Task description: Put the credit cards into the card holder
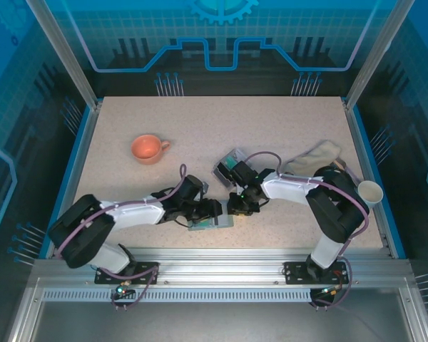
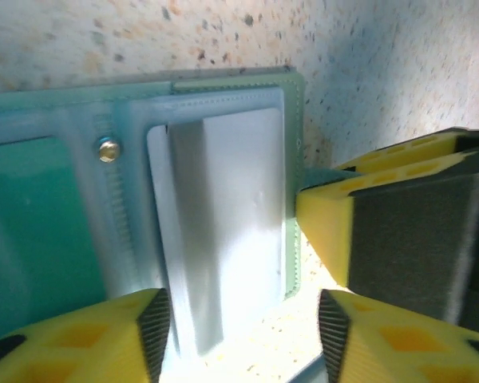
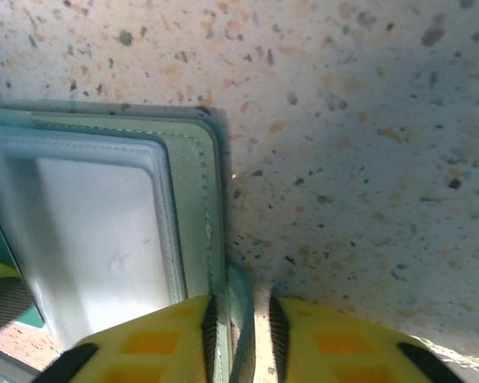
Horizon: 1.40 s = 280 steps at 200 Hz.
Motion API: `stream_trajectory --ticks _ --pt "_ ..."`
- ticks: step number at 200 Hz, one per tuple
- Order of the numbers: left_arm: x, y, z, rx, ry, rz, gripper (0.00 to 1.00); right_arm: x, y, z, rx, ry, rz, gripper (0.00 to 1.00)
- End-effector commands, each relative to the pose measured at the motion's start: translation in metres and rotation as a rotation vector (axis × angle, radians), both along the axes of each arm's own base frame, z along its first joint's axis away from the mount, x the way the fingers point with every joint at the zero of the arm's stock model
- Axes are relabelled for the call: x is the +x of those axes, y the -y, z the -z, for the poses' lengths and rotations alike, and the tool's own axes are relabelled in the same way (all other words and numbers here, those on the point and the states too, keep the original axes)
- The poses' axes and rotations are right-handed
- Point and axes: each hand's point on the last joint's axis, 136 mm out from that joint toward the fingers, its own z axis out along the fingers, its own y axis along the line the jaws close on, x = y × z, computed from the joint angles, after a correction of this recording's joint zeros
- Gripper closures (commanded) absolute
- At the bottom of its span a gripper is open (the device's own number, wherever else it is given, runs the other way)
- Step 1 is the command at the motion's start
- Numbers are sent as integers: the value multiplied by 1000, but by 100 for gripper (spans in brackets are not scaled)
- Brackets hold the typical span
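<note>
The card holder (image 1: pixel 211 222), a sage-green wallet, lies open on the table near the front edge, grey slots (image 2: pixel 136 199) facing up. A whitish credit card (image 2: pixel 223 231) sits in its right-hand pocket, the near end not sticking out past the wallet's rim. A teal credit card (image 2: pixel 32 231) lies in the left half. My left gripper (image 2: pixel 243 335) is open, its fingers standing either side of the whitish card's near end. My right gripper (image 3: pixel 242 335) is at the wallet's right edge (image 3: pixel 195 207), jaws slightly apart, with the little closure tab (image 3: pixel 241 307) loose between them.
A clear plastic box (image 1: pixel 232 165) holding more cards stands just behind the grippers. An orange cup (image 1: pixel 148 148) is at back left. A whitish cloth (image 1: pixel 315 155) and a white cup (image 1: pixel 371 191) are at the right.
</note>
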Motion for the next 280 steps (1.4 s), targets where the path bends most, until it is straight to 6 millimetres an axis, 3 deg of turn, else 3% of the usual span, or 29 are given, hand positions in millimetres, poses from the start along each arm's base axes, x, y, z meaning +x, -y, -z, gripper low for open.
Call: stream_trajectory --ticks 1,46,94,147,196,280 --pt "-5 -22 -11 89 36 -19 38 -4 25 5 -134 -3 -9 66" --pt "-4 -56 -30 176 69 -87 25 -1 27 -4 -150 22 -30 58" --pt "8 -95 -21 122 -57 -220 19 0 28 -7 -165 29 -54 56" --pt "5 -86 -4 44 -150 -202 15 -2 20 3 -164 -2 -73 61" --pt "4 -88 14 74 -190 -207 14 -2 18 7 -171 -13 -77 68" --pt "21 -66 25 -9 -200 -179 23 -6 14 19 -162 -42 -80 83"
